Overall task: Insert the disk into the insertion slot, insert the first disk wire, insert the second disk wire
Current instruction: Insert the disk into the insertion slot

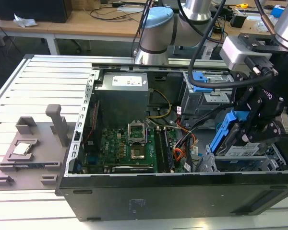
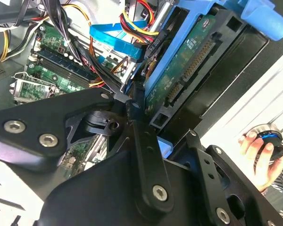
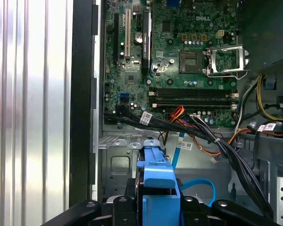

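Observation:
My gripper is shut on the disk, a drive in a bright blue carrier, and holds it steeply tilted over the case's front right corner. Under it lies the insertion slot, a flat grey perforated cage; I cannot tell whether the disk's lower edge touches it. In the second wrist view the disk shows its green circuit board and connector row, with the black finger links beside it. The blue carrier sits between the black fingers in the first wrist view. Loose black and blue cables hang nearby.
The open black computer case holds a green motherboard and a power supply. A taller grey cage with blue tabs stands behind the slot. A person's hand rests outside the case. A grey fixture sits on the ribbed table.

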Controlling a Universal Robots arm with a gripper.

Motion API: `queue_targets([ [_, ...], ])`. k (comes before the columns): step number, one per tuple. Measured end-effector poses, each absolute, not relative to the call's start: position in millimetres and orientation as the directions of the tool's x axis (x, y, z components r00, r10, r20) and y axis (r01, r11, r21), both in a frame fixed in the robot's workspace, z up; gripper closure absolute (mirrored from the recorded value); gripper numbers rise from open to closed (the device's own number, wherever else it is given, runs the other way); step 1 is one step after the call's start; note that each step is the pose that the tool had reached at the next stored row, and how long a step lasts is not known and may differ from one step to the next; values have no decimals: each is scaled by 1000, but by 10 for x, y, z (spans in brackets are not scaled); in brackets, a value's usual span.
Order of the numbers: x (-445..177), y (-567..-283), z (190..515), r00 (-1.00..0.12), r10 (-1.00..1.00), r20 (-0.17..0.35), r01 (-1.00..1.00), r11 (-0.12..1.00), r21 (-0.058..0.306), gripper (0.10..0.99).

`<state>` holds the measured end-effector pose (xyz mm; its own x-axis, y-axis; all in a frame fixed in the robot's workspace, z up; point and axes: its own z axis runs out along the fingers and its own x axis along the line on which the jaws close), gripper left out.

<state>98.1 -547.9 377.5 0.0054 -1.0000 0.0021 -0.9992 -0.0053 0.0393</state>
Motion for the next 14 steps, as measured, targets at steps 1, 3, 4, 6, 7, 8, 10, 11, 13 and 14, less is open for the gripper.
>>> queue_targets([
  [1,981,-5479,3775,5,-1000,2,-999,-5,39,722],
  [3,981,-5480,3775,5,-1000,3,-999,-5,39,722],
  [4,981,-5480,3775,5,-1000,2,-999,-5,39,714],
  [6,981,-5479,3773,5,-1000,2,-999,-5,39,647],
  [7,981,-5479,3773,5,-1000,2,-999,-5,39,647],
  [8,981,-5479,3773,5,-1000,2,-999,-5,39,647],
  [10,981,-5479,3773,5,-1000,2,-999,-5,39,647],
  [11,981,-5479,3772,5,-1000,2,-999,-5,39,663],
  [13,981,-5479,3772,5,-1000,2,-999,-5,39,725],
  [14,981,-5479,3772,5,-1000,2,-999,-5,39,792],
])
